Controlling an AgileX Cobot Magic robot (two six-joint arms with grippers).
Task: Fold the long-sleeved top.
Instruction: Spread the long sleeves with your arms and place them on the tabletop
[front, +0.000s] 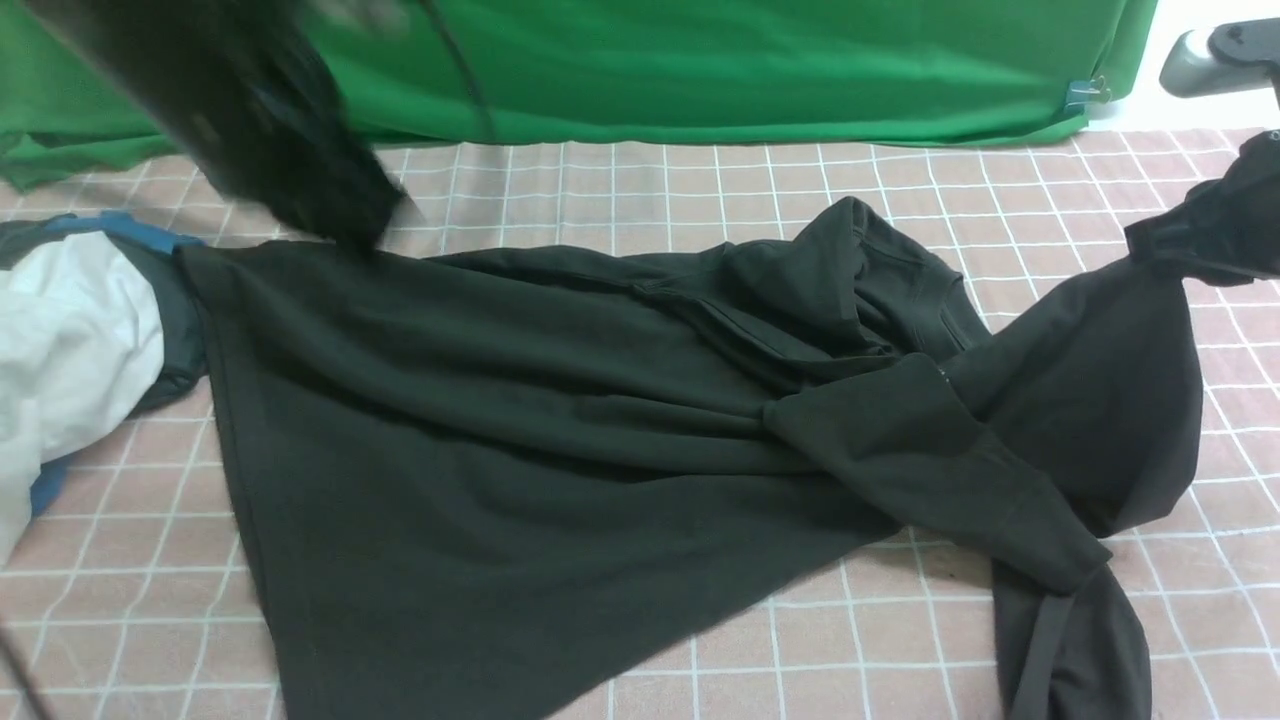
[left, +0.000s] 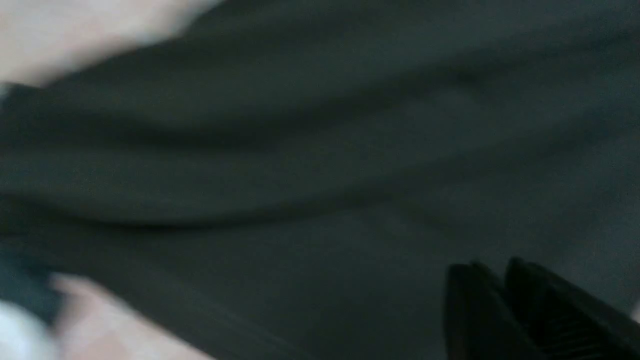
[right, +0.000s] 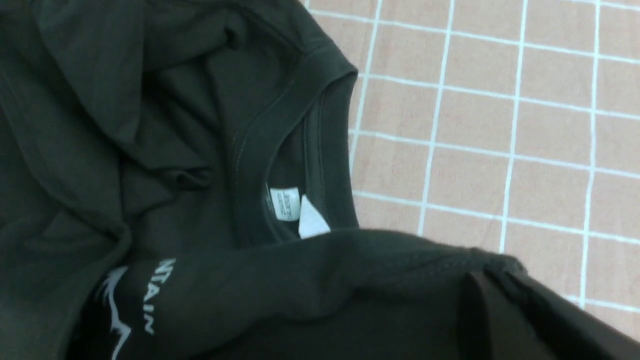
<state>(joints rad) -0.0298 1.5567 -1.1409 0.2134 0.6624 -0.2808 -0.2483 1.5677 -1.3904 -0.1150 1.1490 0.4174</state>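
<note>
Right gripper clamped on long-sleeved top, holding its right end raised off checked tablecloth. Left gripper blurred, fingers nearly together, nothing between, hovered over top's far left corner. Rest of top lay spread and rumpled mid-table, white garment touching its left edge.

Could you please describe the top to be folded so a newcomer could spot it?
On the pink checked tablecloth before the green curtain, the black top sprawls across the middle. Unlike the white garment bunched at the left edge, it is large, black and long-sleeved.
</note>
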